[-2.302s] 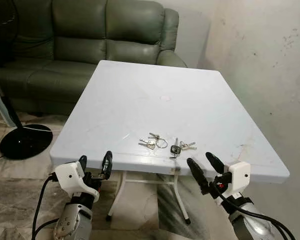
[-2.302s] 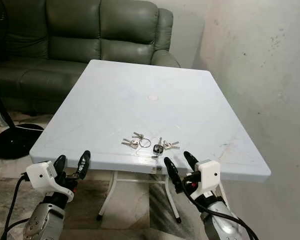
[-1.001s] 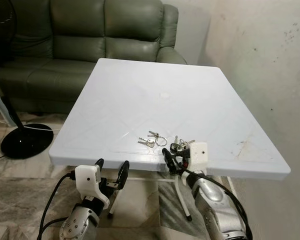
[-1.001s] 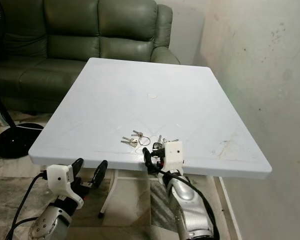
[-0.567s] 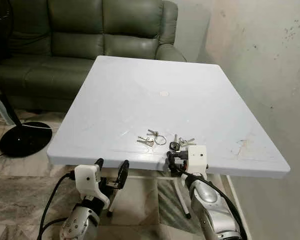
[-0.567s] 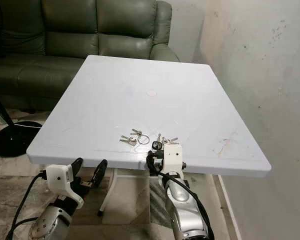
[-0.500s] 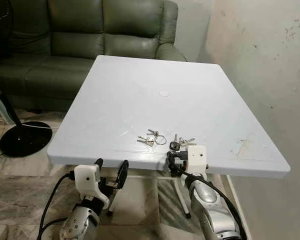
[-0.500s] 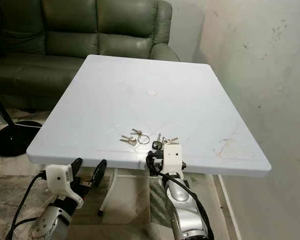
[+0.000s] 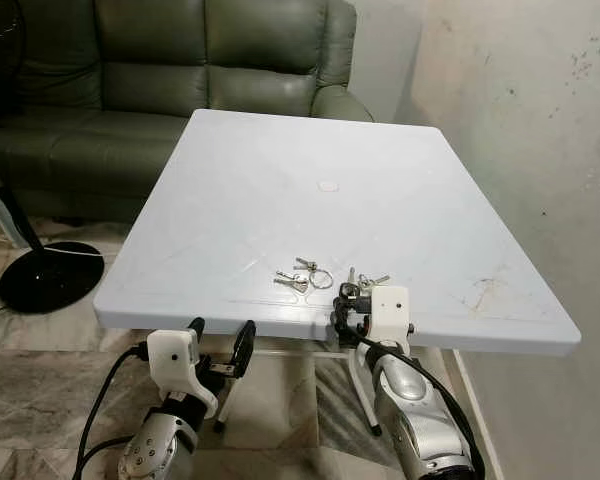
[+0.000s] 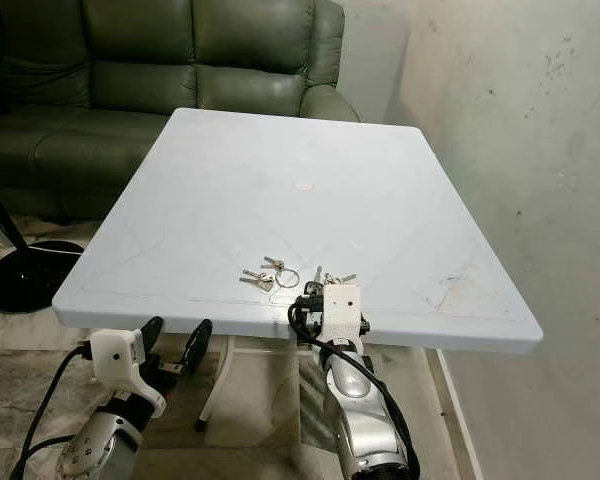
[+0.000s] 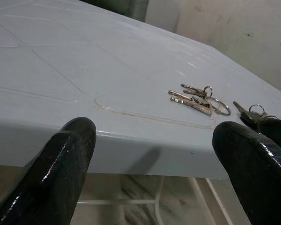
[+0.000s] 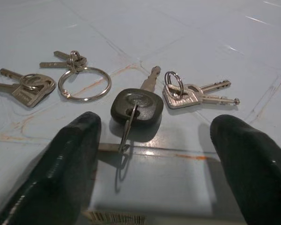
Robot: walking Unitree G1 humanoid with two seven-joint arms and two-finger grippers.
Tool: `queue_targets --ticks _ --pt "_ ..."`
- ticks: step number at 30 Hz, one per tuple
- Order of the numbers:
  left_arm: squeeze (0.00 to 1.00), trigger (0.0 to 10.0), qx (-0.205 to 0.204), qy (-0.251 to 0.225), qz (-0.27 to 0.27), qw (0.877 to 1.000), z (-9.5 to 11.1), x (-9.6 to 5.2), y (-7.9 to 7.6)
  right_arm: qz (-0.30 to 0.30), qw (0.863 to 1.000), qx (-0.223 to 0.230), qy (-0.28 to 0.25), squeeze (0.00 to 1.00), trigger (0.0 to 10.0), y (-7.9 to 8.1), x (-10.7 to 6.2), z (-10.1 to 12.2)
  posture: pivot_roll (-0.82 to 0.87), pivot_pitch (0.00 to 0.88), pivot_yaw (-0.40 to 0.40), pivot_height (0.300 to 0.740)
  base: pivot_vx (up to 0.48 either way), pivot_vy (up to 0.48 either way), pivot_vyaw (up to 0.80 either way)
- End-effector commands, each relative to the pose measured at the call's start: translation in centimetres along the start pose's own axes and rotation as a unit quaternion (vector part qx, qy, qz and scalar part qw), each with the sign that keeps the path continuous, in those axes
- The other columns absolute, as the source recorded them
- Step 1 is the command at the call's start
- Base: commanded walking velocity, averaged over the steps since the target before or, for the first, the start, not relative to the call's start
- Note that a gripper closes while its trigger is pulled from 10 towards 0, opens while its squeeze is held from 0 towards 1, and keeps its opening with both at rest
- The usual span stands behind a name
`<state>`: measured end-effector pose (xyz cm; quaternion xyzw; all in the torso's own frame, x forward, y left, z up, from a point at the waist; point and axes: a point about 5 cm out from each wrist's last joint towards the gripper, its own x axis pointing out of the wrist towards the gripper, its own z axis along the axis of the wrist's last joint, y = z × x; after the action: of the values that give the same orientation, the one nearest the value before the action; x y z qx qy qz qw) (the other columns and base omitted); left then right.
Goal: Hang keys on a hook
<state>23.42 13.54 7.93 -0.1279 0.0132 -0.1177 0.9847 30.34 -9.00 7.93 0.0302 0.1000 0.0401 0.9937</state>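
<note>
Two bunches of keys lie near the front edge of the white table [image 9: 280, 190]. One is silver keys on a large ring [image 9: 306, 278]. The other has a black-headed key [image 12: 136, 108] with small silver keys [image 12: 196, 93] on a ring. My right gripper [image 9: 347, 300] is open at the table's front edge, and its fingers [image 12: 68, 159] stand on either side of the black-headed key without touching it. My left gripper [image 9: 220, 338] is open just in front of the front edge, holding nothing. From there it looks across the tabletop at the ring keys [image 11: 196, 101].
A green leather sofa [image 9: 180, 70] stands behind the table. A black round fan base [image 9: 50, 280] sits on the floor at the left. A stained wall [image 9: 520, 150] runs close along the table's right side. White table legs [image 9: 360, 390] stand under the front edge.
My right gripper came down and moved in over the table to the black-headed key. The left arm shifted slightly right. The keys have not moved.
</note>
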Motion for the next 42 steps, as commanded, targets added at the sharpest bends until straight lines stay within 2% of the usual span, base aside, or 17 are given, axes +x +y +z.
queue_targets --ticks 1,8,9,14,17,19,25,26,27,28,30,31,32,33,34,35,42 --pt "0.00 10.0 0.002 -0.006 -0.002 1.000 0.4 0.1 -0.3 -0.006 1.000 0.006 -0.005 0.00 2.0 0.5 0.1 0.2 0.07 0.063 -0.088 0.740 0.000 0.000 0.00" --pt "0.00 10.0 0.004 -0.006 0.000 1.000 0.4 0.1 -0.2 -0.002 1.000 0.011 -0.002 0.00 2.1 0.6 0.2 0.1 0.07 0.060 -0.089 0.740 0.000 0.000 0.00" --pt "0.00 10.0 0.005 -0.006 0.000 1.000 0.4 0.1 -0.2 0.002 1.000 0.010 0.000 0.00 1.4 0.8 0.1 0.0 0.07 0.060 -0.089 0.740 0.000 0.000 0.00" --pt "0.00 10.0 0.005 -0.007 0.002 1.000 0.4 0.1 -0.2 0.008 1.000 0.007 0.004 0.00 3.4 1.0 0.0 -0.4 0.08 0.061 -0.092 0.740 0.000 0.000 0.00" --pt "0.00 10.0 0.006 -0.007 0.003 1.000 0.5 0.1 -0.2 0.012 1.000 0.006 0.008 0.00 4.0 1.0 0.0 -0.6 0.08 0.060 -0.092 0.740 0.000 0.000 0.00" --pt "0.00 10.0 0.006 -0.007 0.004 1.000 0.4 0.1 -0.1 0.014 1.000 0.005 0.007 0.00 3.5 1.1 0.0 -0.6 0.08 0.057 -0.095 0.740 0.000 0.000 0.00" --pt "0.00 10.0 0.007 -0.008 0.003 1.000 0.4 0.1 -0.2 0.016 1.000 0.002 0.007 0.00 4.4 1.3 0.1 -0.6 0.08 0.052 -0.097 0.740 0.000 0.000 0.00" --pt "0.00 10.0 0.006 -0.008 0.004 1.000 0.4 0.2 -0.2 0.017 1.000 0.002 0.008 0.00 5.5 1.4 0.0 -0.7 0.08 0.052 -0.097 0.740 0.000 0.000 0.00" --pt "0.00 10.0 0.006 -0.008 0.004 1.000 0.4 0.2 -0.2 0.018 1.000 0.002 0.008 0.00 5.5 1.4 0.0 -0.7 0.08 0.052 -0.097 0.740 0.000 0.000 0.00" --pt "0.00 10.0 0.006 -0.008 0.004 1.000 0.4 0.2 -0.2 0.020 1.000 0.001 0.008 0.00 6.7 1.5 0.0 -0.7 0.09 0.048 -0.099 0.740 0.000 0.000 0.00" --pt "0.00 10.0 0.005 -0.008 0.004 1.000 0.5 0.2 -0.2 0.023 1.000 0.000 0.009 0.00 6.7 1.5 0.0 -0.7 0.09 0.048 -0.099 0.740 0.000 0.000 0.00" --pt "0.00 10.0 0.007 -0.008 0.005 1.000 0.5 0.2 -0.2 0.023 1.000 0.000 0.009 0.00 6.6 1.5 0.0 -0.7 0.09 0.048 -0.099 0.740 0.000 0.000 0.00" --pt "0.00 10.0 0.006 -0.009 0.004 1.000 0.5 0.2 -0.2 0.024 1.000 0.000 0.005 0.00 4.7 1.5 0.0 -0.7 0.09 0.044 -0.100 0.740 0.000 0.000 0.00" --pt "0.00 10.0 0.005 -0.010 0.003 1.000 0.5 0.2 -0.2 0.024 1.000 -0.002 0.002 0.00 4.7 1.5 -0.1 -0.6 0.09 0.044 -0.100 0.740 0.000 0.000 0.00" --pt "0.00 10.0 0.006 -0.009 0.004 1.000 0.5 0.2 -0.2 0.025 1.000 -0.003 0.002 0.00 3.4 1.5 -0.1 -0.7 0.09 0.039 -0.100 0.740 0.000 0.000 0.00" --pt "0.00 10.0 0.007 -0.008 0.006 1.000 0.4 0.2 -0.2 0.025 1.000 -0.004 0.003 0.00 0.0 1.5 -0.1 -0.7 0.09 0.039 -0.100 0.740 0.000 0.000 0.00" --pt "0.00 10.0 0.006 -0.009 0.001 1.000 0.4 0.4 -0.4 0.024 1.000 -0.001 -0.003 0.00 0.0 1.5 -0.1 -0.6 0.08 0.026 -0.097 0.740 0.000 0.000 0.00"
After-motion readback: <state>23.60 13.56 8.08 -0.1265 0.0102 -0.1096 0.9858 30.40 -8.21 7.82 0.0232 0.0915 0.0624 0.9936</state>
